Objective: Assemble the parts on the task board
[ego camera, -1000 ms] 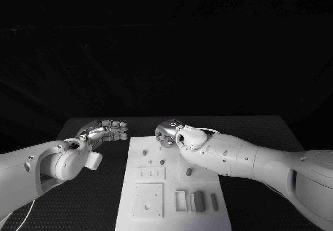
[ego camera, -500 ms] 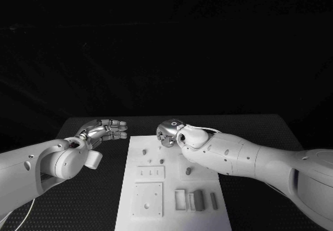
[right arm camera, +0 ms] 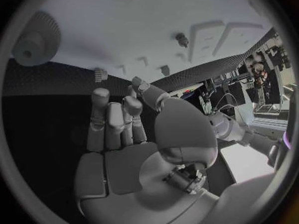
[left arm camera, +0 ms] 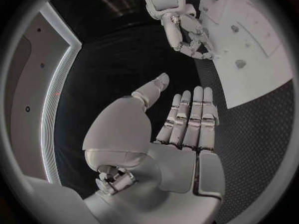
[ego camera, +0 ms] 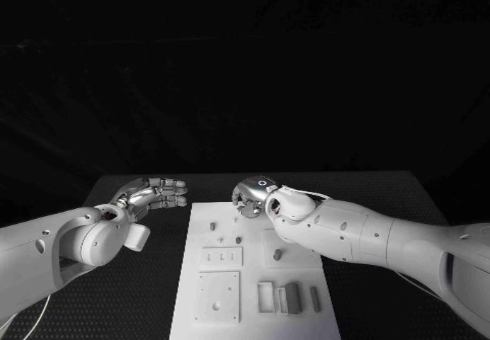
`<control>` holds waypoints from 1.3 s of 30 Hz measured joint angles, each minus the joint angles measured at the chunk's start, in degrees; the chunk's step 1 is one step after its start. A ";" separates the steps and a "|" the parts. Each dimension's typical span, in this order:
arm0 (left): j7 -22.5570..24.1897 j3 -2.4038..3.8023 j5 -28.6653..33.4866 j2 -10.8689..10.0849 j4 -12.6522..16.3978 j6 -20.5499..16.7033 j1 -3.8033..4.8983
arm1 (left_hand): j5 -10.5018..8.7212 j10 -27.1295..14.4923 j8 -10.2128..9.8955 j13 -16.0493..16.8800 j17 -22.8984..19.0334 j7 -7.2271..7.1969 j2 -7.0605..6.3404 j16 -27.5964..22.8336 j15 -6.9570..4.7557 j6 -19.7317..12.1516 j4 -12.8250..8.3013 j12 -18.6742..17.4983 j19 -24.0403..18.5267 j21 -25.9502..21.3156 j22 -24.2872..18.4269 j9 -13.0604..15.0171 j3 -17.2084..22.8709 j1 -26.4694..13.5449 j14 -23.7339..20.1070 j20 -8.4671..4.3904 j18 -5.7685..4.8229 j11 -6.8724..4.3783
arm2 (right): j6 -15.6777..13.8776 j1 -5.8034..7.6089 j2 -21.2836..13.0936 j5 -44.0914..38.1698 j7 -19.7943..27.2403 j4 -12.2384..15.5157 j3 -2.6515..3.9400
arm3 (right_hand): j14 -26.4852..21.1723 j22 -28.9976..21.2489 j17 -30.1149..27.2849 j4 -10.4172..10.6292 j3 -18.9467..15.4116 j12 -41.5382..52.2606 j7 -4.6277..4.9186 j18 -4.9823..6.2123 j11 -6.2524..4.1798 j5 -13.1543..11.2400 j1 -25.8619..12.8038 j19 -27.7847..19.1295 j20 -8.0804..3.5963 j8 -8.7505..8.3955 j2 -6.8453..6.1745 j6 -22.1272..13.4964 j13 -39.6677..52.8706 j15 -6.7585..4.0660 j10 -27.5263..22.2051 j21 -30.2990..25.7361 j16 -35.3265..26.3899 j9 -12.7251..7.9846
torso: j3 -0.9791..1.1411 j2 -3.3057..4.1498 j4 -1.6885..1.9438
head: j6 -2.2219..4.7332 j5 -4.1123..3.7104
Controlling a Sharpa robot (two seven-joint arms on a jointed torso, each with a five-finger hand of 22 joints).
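The white task board (ego camera: 255,319) lies lengthwise in the middle of the table. Small grey pegs (ego camera: 212,225) (ego camera: 238,239) (ego camera: 277,253) stand on it, and a darker block (ego camera: 293,296) sits in a slot near the front. My right hand (ego camera: 250,195) hovers over the board's far edge with its fingers bent down, holding nothing; the right wrist view shows its fingers (right arm camera: 115,117) apart above the board (right arm camera: 93,20) and a peg (right arm camera: 181,39). My left hand (ego camera: 153,193) floats left of the board's far corner, fingers (left arm camera: 187,119) stretched out and empty.
Raised square plates (ego camera: 221,255) (ego camera: 217,294) and upright slots (ego camera: 265,294) occupy the board's front half. Black perforated table (ego camera: 133,297) surrounds the board on both sides. The left wrist view shows my right hand (left arm camera: 187,35) near the board's edge (left arm camera: 255,79).
My right hand and forearm have drifted slightly to the right and back over the board's far edge. The left hand has barely moved.
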 measured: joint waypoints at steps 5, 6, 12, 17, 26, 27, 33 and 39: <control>0.00 -0.01 0.00 -0.11 0.05 0.00 0.00 | 0.00 0.00 0.00 0.00 0.00 0.00 0.00 0.00 0.00 0.00 0.00 -0.16 0.00 0.00 0.00 0.00 0.00 0.00 0.00 0.00 0.00 0.00 | -1.44 -0.05 -1.39 1.67 0.35 0.96 1.00 | 0.27 0.02 0.01 0.24 0.24 0.00 -0.14 0.14 0.29 0.00 -0.62 0.21 0.19 -0.36 -0.75 -0.71 -0.01 0.27 0.28 0.00 0.23 0.03 | 0.03 0.00 -0.08 | 0.26 0.04; 0.00 -0.01 0.00 -0.13 0.07 0.00 0.00 | 0.00 0.00 0.00 0.00 0.00 0.00 0.00 0.00 0.00 0.00 0.00 -0.22 0.00 -0.01 0.00 0.00 0.00 0.00 0.00 0.00 0.00 0.00 | -1.70 -0.05 -1.63 2.09 0.41 1.13 1.44 | 0.35 0.04 0.01 0.24 0.24 0.00 -0.22 0.18 0.29 0.00 -0.98 0.31 0.08 -0.59 -1.11 -0.84 -0.01 0.36 0.28 0.00 0.23 0.03 | 0.03 0.01 -0.09 | 0.34 0.04; 0.00 -0.01 0.00 -0.20 0.10 0.00 0.00 | 0.00 0.00 0.00 0.00 0.00 0.00 -0.02 0.00 0.00 0.00 0.00 -0.22 0.00 -0.23 0.00 0.00 0.00 0.02 0.00 0.00 0.00 0.00 | -2.37 0.01 -2.99 4.46 0.69 1.63 3.49 | 0.63 0.04 0.01 1.50 0.32 0.00 -0.30 0.24 0.50 0.00 -2.27 0.65 0.04 -1.11 -2.40 -1.41 -0.01 0.65 0.48 0.00 0.24 0.03 | 0.03 0.03 -0.12 | 0.60 -0.03; 0.00 0.00 0.00 -0.42 0.08 0.00 0.00 | 0.00 0.00 0.00 -0.05 0.00 0.00 -0.02 -0.23 0.00 0.00 0.00 -0.22 0.00 -0.23 0.01 -0.05 0.00 0.02 0.00 0.00 0.00 0.00 | -2.37 0.12 -4.01 7.99 0.87 0.55 4.70 | 0.47 0.04 -0.40 4.59 0.42 -0.01 0.33 0.25 1.30 0.00 -4.83 0.94 -0.09 -2.21 -4.89 -3.83 -0.01 1.25 0.52 0.00 0.23 -0.16 | 0.03 0.04 -0.11 | 0.76 -0.05; 0.00 0.00 0.00 -0.32 0.01 0.02 0.00 | 0.00 0.00 0.00 -0.05 0.00 0.00 -0.02 -0.23 0.00 0.00 0.00 -0.21 0.00 -0.22 0.01 -0.04 0.00 0.02 0.00 0.00 0.00 0.00 | 0.83 0.64 -2.69 15.75 0.79 -3.90 5.56 | -1.73 0.04 -2.57 5.12 -1.70 -0.01 3.74 -0.10 3.01 0.00 -8.56 0.77 0.21 -4.71 -5.13 -10.44 0.44 3.01 -1.20 -0.33 0.23 -0.92 | 0.02 0.07 -0.04 | 1.04 -0.13; -0.01 0.00 0.00 -0.30 -0.03 0.03 0.00 | 0.00 0.00 0.00 -0.04 0.00 0.00 -0.02 -0.23 0.00 0.00 0.00 -0.22 0.00 -0.23 0.01 -0.04 0.00 0.02 0.00 0.00 0.00 0.00 | 1.54 0.70 -2.39 16.41 0.76 -4.51 5.60 | -2.00 0.04 -2.66 4.67 -2.16 -0.01 3.89 -0.11 3.18 0.00 -8.61 0.57 0.21 -4.72 -5.07 -10.67 0.51 3.04 -1.38 -0.33 0.23 -0.92 | 0.01 0.07 -0.04 | 1.05 -0.13; -0.02 0.00 0.00 -0.22 -0.20 0.05 0.00 | 0.00 0.00 0.00 -0.04 0.00 0.00 -0.02 -0.23 0.00 0.00 0.00 -0.21 0.00 -0.22 0.01 -0.04 0.00 0.02 0.00 0.00 0.00 0.00 | 5.67 1.29 -0.58 19.17 0.73 -8.11 5.67 | -2.70 0.03 -3.04 3.24 -3.58 -0.01 4.07 -0.30 3.27 0.00 -8.42 0.07 0.08 -4.72 -3.83 -11.05 0.68 3.17 -1.90 -0.33 0.23 -0.92 | -0.03 0.07 0.05 | 1.16 -0.21; -0.03 -0.01 0.00 -0.04 -0.28 0.12 0.00 | 0.00 0.00 0.00 -0.04 0.00 0.00 -0.02 -0.23 0.00 0.00 0.00 -0.21 0.00 -0.22 0.01 -0.04 0.00 0.02 0.00 0.00 0.00 0.00 | 9.50 1.32 0.96 19.24 2.33 -10.62 5.66 | -4.17 0.03 -3.57 0.53 -3.88 0.21 3.50 -0.30 2.75 0.00 -7.10 -0.76 0.51 -4.72 -2.50 -11.44 0.82 2.71 -3.04 -0.33 0.23 -0.91 | -0.06 0.06 0.10 | 1.21 -0.30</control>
